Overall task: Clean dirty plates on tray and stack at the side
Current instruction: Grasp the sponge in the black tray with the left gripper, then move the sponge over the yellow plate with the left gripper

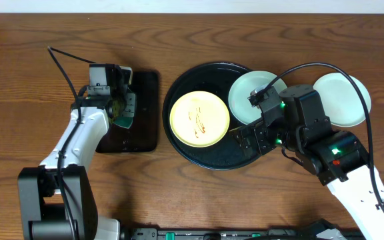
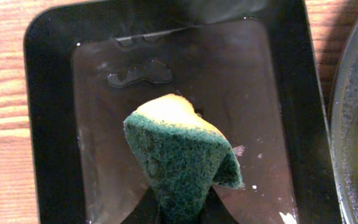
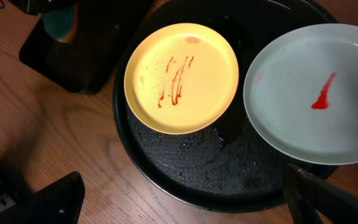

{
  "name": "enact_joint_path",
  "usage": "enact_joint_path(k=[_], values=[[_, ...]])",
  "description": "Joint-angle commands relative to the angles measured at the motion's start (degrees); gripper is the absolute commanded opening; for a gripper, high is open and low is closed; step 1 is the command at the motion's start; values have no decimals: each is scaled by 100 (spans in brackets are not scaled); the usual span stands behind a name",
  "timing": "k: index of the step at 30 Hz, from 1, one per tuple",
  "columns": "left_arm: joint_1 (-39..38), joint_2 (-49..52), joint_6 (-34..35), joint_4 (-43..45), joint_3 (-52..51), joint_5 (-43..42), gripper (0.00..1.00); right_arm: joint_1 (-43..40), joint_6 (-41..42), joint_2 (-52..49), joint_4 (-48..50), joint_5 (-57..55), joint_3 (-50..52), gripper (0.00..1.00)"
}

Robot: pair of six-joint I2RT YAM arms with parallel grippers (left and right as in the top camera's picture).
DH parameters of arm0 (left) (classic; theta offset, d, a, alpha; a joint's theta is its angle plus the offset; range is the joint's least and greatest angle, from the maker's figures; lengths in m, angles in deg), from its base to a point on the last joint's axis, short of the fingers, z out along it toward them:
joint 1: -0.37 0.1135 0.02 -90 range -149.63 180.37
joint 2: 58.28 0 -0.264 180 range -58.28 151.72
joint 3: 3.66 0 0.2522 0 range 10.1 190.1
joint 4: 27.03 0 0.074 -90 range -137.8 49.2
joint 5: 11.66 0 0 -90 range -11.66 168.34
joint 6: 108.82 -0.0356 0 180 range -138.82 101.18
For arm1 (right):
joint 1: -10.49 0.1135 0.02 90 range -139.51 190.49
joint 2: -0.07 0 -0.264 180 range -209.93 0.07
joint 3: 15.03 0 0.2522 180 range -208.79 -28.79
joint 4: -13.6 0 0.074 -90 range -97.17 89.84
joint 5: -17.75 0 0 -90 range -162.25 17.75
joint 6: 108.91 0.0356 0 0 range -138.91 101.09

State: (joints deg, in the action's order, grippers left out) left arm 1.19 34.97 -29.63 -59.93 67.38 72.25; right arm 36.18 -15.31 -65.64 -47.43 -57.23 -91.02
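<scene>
The sponge sits in the lower middle of your left wrist view, green scouring face toward the lens and yellow foam behind. It is pinched at its lower end and buckled into a wedge over the small rectangular tray.

**What could go wrong**
- That grip takes only a narrow edge of the sponge. I judge that pressing it down on a plate could make it fold further or twist out of the fingers.
- The yellow plate lies loose at about 9 o'clock on the round tray, with red streaks across it. The tray looks glossy and beaded with droplets, so a sideways scrub will probably push the plate along unless something steadies it.
- The mint plate sits at 2 o'clock across the tray's rim, with a red smear on it. A knock from either arm could tip it off.
- The second mint plate rests on the bare wood at 3 o'clock of the tray, just beside the first. I see no red on it from overhead.

**Pincers**
- Your left gripper is clamped tight on the sponge.
- Your right gripper stands with its jaws wide apart over the tray's 5 o'clock edge. It holds nothing and touches nothing I can see.
</scene>
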Motion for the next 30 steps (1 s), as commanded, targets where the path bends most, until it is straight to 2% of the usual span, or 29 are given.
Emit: enact_joint_path(k=[1,9,16,21,24,26,29,30], values=[[20,179,177,-76,63,-39,7,24,-44,46,11,24,-87,99],[20,721,367,66,59,-101,7,24,-46,46,11,24,-87,99],[20,739,420,190,72,-98,7,24,-46,46,11,22,-85,99],[17,181,682,127,186,-98,7,24,7,-151,-35,-63,-76,99],[2,-542,999,131,238,-101,8,24,529,-496,-101,-273,-74,98],[-48,-1054,1235,120,236,-103,7,24,868,-807,-109,-321,-74,89],[-238,-1639,1460,79,236,-101,7,24,1379,-1325,-15,-319,-74,67],[-417,-1847,1615,-4,236,-101,7,24,1687,-1700,125,-317,-74,47]])
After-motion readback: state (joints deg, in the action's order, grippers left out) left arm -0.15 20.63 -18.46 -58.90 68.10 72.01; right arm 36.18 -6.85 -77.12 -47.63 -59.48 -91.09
